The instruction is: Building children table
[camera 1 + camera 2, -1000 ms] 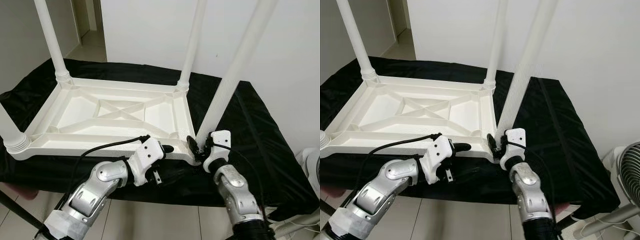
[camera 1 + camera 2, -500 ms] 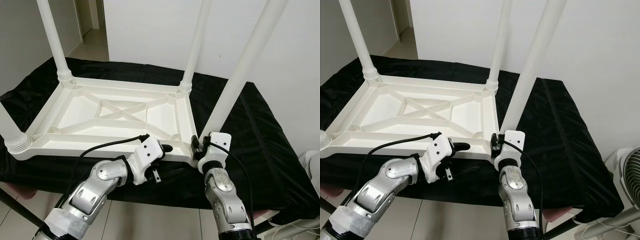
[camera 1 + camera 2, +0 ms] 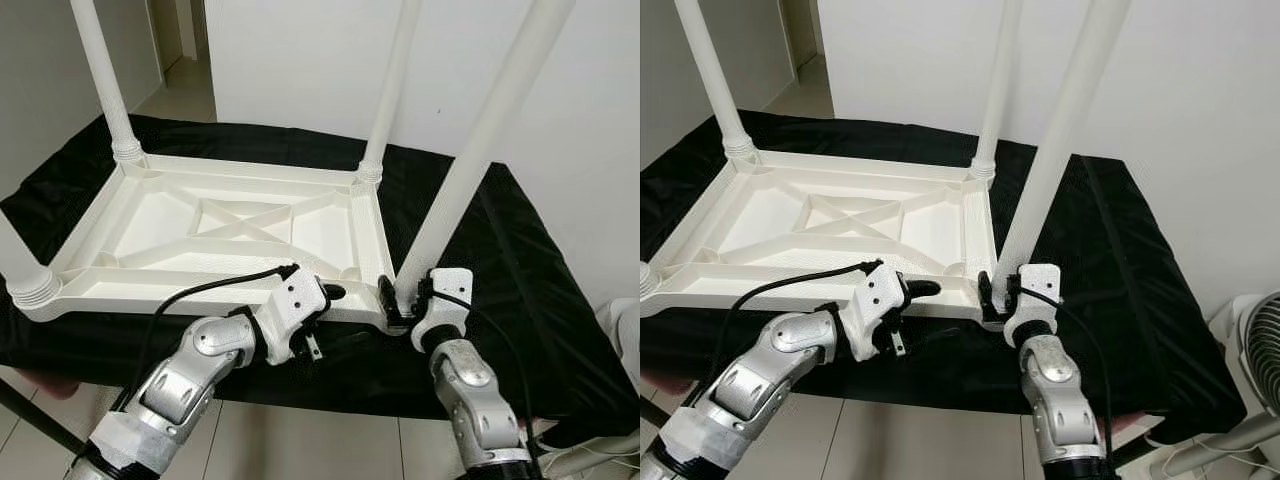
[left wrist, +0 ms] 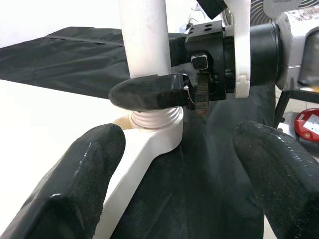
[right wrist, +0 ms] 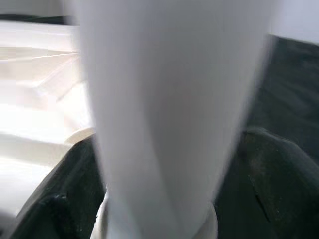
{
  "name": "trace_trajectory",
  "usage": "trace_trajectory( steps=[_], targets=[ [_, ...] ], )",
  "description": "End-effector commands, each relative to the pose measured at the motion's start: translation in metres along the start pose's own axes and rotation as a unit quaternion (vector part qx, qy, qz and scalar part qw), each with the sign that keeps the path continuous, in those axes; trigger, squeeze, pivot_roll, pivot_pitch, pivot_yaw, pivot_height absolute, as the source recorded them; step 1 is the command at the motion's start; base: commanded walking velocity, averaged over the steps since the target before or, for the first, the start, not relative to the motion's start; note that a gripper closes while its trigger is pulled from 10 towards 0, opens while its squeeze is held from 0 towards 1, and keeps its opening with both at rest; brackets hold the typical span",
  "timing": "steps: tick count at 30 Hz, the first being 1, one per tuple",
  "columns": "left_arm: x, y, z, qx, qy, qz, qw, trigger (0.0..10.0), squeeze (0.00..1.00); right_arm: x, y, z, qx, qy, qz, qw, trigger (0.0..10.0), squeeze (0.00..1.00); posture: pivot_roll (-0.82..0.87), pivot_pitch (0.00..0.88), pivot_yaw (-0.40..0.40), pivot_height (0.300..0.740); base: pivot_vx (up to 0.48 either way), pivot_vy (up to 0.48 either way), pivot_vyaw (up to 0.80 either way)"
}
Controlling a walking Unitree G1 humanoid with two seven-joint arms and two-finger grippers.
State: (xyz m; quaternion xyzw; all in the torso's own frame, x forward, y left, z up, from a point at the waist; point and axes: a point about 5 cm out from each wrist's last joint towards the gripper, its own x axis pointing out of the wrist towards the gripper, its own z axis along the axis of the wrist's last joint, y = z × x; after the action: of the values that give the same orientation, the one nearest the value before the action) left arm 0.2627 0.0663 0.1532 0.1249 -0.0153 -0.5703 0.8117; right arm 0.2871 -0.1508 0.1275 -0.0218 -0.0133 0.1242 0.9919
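The white tabletop (image 3: 230,225) lay upside down on the black cloth (image 3: 520,270). The fourth leg (image 3: 470,170) stood in the tabletop's near right corner socket, leaning slightly away from the tabletop. The right gripper (image 3: 398,300) was clamped around that leg just above its threaded collar. The left gripper (image 3: 322,318) hung just beside the tabletop's near edge, fingers (image 4: 75,179) spread and holding nothing. Three other legs stood at the tabletop's remaining corners. Judgement: the leg was being seated. It should be brought upright before twisting, keeping the grip low, with the left gripper bracing the tabletop's rim to stop rotation.
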Motion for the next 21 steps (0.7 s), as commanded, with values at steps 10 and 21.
trace_trajectory(
  steps=[10, 21],
  targets=[
    [0.006, -0.009, 0.002, 0.0, -0.005, -0.044, 0.999, 10.0, 0.0, 0.015, -0.001, 0.005, -0.022, -0.006, 0.158, 0.987, 10.0, 0.0, -0.1, 0.0, -0.045, 0.74, 0.0, 0.0, 0.0],
    [0.004, -0.01, 0.002, 0.002, -0.003, -0.048, 0.999, 10.0, 0.0, 0.015, -0.001, -0.013, -0.008, 0.032, 0.166, 0.986, 0.0, 0.0, -0.09, 0.0, -0.032, 0.74, 0.0, 0.0, 0.0]
  ],
)
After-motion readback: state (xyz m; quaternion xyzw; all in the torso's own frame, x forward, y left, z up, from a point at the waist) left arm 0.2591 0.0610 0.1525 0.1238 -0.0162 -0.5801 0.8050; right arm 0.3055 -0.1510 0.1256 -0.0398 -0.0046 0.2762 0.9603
